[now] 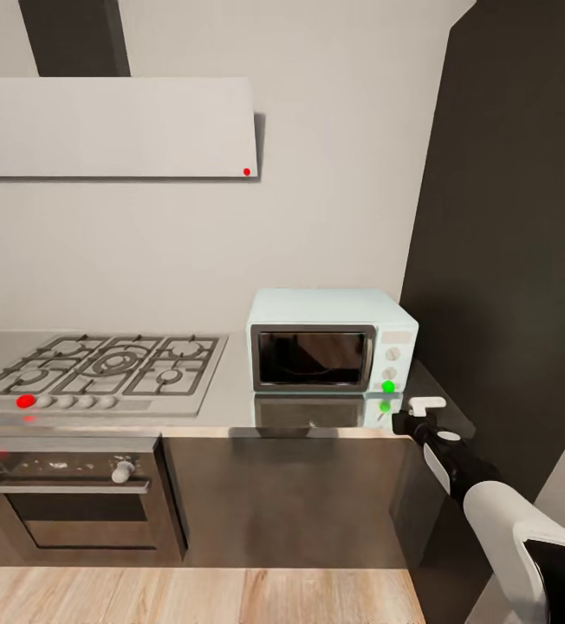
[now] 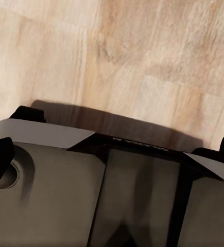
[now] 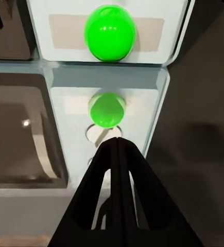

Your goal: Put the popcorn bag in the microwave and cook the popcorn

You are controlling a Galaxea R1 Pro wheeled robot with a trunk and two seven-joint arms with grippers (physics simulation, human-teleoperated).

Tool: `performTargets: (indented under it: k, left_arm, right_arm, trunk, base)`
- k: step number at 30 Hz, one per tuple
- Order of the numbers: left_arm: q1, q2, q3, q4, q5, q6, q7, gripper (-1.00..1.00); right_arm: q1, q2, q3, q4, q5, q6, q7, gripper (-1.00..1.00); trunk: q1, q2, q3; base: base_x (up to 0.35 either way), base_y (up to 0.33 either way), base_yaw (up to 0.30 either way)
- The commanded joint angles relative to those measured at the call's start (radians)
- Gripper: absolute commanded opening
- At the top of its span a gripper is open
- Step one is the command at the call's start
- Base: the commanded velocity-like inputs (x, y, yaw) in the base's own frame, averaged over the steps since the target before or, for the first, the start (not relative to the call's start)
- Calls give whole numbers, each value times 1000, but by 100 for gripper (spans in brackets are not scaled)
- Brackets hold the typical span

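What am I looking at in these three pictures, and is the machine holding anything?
This is a simulated two-armed wheeled robot in a kitchen. The big picture comes from its head camera. It shows a grey metallic countertop carrying a gas hob and a small pale-blue microwave with its door closed and a green light lit. The right arm's tool sits just in front of that light, fingers pressed together, holding nothing. The right wrist camera looks along those fingers at the green light. The left wrist camera faces the pale wood floor.

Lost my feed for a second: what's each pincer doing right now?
Left pincer: cannot be told; its wrist view looks down on the wood floor.
Right pincer: shut, empty, tips by the microwave's green light.
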Motion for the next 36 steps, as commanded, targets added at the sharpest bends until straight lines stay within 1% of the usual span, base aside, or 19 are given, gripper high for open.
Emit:
performTargets:
  k: [1, 7, 11, 17, 22, 27, 29, 30, 32, 34, 36]
  left_arm:
    - [-1, 0, -8, 1, 6, -3, 1, 100]
    - [-1, 0, -9, 1, 6, -4, 1, 100]
    - [-1, 0, -9, 1, 6, -4, 1, 100]
    - [-1, -2, -9, 1, 6, -4, 1, 100]
    - [-1, -2, -9, 2, 6, -4, 1, 100]
    - [-1, -1, -9, 1, 7, -4, 2, 100]
    - [-1, 0, -8, 1, 7, -4, 3, 100]
    - [-1, 0, -8, 1, 7, -4, 3, 100]
    - [-1, 0, -8, 2, 7, -4, 4, 100]
    - [-1, 0, -8, 2, 7, -4, 4, 100]
    - [-1, 0, -8, 2, 7, -4, 5, 100]
  right_arm:
    - [-1, 1, -9, -1, 11, 0, 7, -100]
    - [-1, -1, -10, -17, 11, 2, 16, -100]
    - [-2, -1, -9, -62, 11, 22, 19, -100]
    - [-2, -1, -10, -109, 10, 108, 19, -100]
    - [-2, -1, -9, -113, 9, 118, 17, -100]
    - [-1, 1, -9, -96, 7, 118, 13, -100]
    - [3, 1, -9, -21, 6, 109, 10, -100]
    - [4, 1, -9, 56, 8, 105, 8, -100]
    - [4, 0, -9, 167, 10, 94, 7, -100]
    - [5, -3, -10, 295, 11, 53, 7, -100]
    - [1, -17, -9, 354, 10, 9, 7, -100]
  trunk:
    - [0, -1, -1]
    - [0, -1, -1]
    - [0, -1, -1]
    - [0, -1, -1]
    - [0, -1, -1]
    - [0, -1, -1]
    - [0, -1, -1]
    - [0, -1, -1]
    - [0, -1, -1]
    - [0, -1, -1]
    - [0, -1, -1]
  base:
    - [-3, 0, 0]
    - [-43, 0, 0]
    - [-304, 0, 0]
    - [-336, 0, 0]
    - [-340, 0, 0]
    - [-278, 0, 0]
    - [-47, 0, 0]
    - [-13, 0, 0]
    - [-5, 0, 0]
    - [-1, 0, 0]
    - [0, 0, 0]
